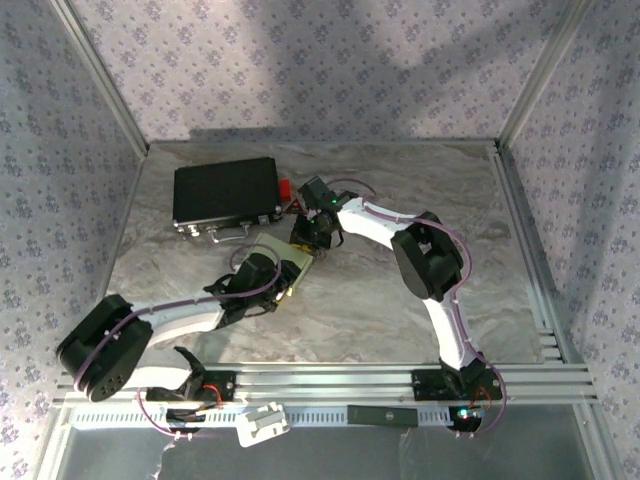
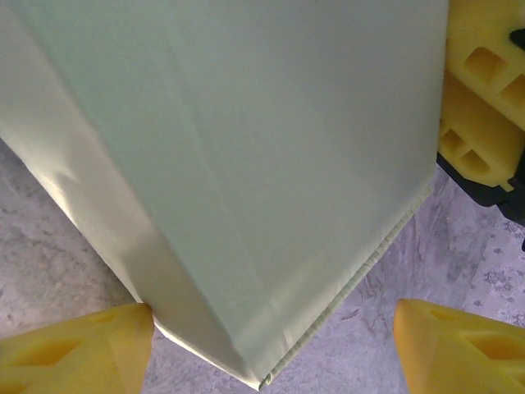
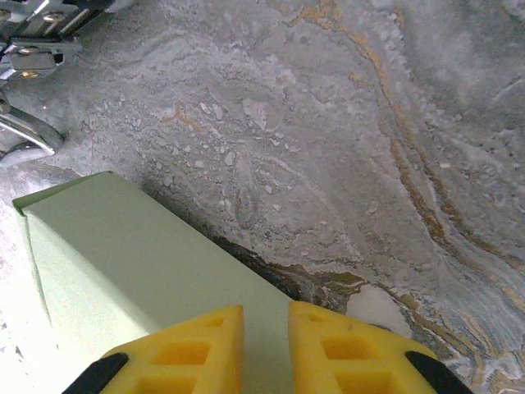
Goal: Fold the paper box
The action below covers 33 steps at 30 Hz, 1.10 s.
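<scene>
The paper box is a pale yellow-green folded box lying on the marble table just in front of the black case. In the left wrist view the paper box takes up most of the picture, one corner pointing toward me. My left gripper is open and straddles that corner, its left finger against the box's side. My right gripper hovers over the box's far edge, its jaws nearly closed with a slim gap and nothing held between them. From above, both grippers meet at the box.
A black rectangular case with metal latches and a handle lies at the back left, a small red object beside it. Patterned walls enclose the table. Open marble stretches to the right and back.
</scene>
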Available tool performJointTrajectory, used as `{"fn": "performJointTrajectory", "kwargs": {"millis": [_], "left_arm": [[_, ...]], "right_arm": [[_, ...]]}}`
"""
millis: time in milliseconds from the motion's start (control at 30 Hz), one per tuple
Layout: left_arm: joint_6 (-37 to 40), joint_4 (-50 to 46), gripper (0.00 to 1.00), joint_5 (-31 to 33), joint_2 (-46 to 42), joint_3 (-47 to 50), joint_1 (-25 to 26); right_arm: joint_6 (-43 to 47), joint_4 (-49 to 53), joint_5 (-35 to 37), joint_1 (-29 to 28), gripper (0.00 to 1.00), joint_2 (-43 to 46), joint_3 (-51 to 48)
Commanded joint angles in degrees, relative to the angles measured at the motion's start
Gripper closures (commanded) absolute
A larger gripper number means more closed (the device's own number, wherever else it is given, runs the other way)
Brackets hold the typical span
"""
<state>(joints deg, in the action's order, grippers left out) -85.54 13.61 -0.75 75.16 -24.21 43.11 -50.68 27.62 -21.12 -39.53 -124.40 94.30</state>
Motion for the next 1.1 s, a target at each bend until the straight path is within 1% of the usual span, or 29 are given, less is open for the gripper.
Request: {"fn": "performJointTrajectory", "kwargs": {"millis": [0,200,367,633,733,833,933,1067], "left_arm": [[0.72,3.33,0.24,0.10,1.72,-0.59,-0.65],[1.04,3.40,0.28,0.93,2.34,-1.49,-0.68],[1.07,4.92,0.35,0.80,3.51,-2.75,-0.68],[0.94,6.50,0.38,0.71,5.29,-4.10,-0.12],[1.16,8.50,0.39,0.03,6.13,-4.12,0.08],[1.79,10.91,0.38,-2.05,7.72,-5.22,0.65],[2.38,10.17,0.36,-2.95,9.08,-7.55,2.23],[2.15,10.43,0.36,-2.31,11.67,-10.07,4.84]], "right_arm": [[-1.01,1.00,-2.20,-0.79,0.79,0.89,-1.18],[-2.28,-0.97,-2.60,-1.36,0.81,2.69,-4.51],[-3.22,-2.78,-2.95,-2.01,0.81,4.22,-7.46],[-3.55,-3.84,-3.36,-2.22,0.81,5.56,-9.14],[-3.21,-3.32,-3.23,-1.98,0.82,5.83,-9.14],[-2.65,-2.64,-2.46,-1.19,0.82,6.57,-9.78],[-1.14,-1.12,-1.26,-0.04,0.80,7.69,-10.19],[2.30,2.66,0.77,2.25,0.78,9.20,-10.01]]}}
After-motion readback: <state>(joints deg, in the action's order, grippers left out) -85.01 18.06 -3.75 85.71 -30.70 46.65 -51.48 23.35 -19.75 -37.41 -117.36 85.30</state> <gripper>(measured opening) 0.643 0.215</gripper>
